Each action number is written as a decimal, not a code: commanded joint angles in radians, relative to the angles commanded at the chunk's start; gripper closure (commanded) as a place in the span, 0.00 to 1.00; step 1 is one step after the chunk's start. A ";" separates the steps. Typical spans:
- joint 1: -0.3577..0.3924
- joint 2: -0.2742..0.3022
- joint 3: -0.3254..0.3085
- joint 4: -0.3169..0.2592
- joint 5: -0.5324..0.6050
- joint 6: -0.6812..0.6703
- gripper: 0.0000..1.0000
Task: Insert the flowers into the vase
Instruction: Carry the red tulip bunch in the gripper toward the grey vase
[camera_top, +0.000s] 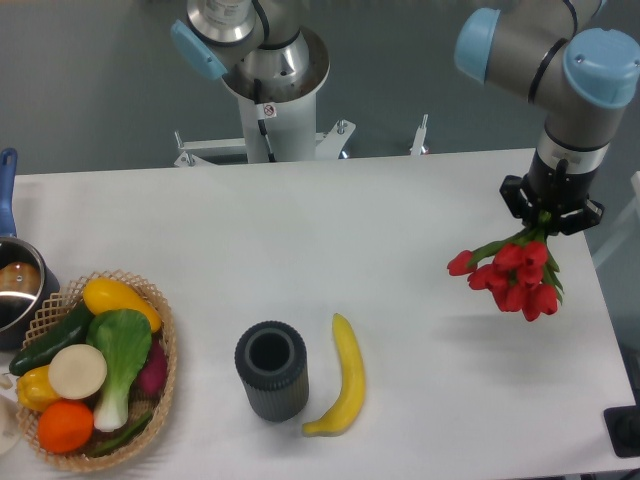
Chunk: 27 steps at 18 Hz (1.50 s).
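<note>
My gripper hangs over the right part of the table and is shut on the green stems of the flowers, a bunch of red tulips with closed buds. The bunch hangs down and to the left, lifted above the table. Its shadow falls on the table below. The vase, a short dark grey ribbed cylinder with a thick rim, stands upright and empty at the front middle, far to the left of the flowers. The fingertips are hidden by the gripper body and the stems.
A yellow banana lies just right of the vase. A wicker basket with vegetables and fruit sits at the front left. A metal pot with a blue handle is at the left edge. The robot base stands behind the table.
</note>
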 joint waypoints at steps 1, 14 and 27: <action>-0.006 0.002 -0.002 0.000 0.000 0.000 1.00; -0.057 0.063 -0.034 0.032 -0.361 -0.170 1.00; -0.161 0.121 -0.091 0.270 -0.869 -0.420 1.00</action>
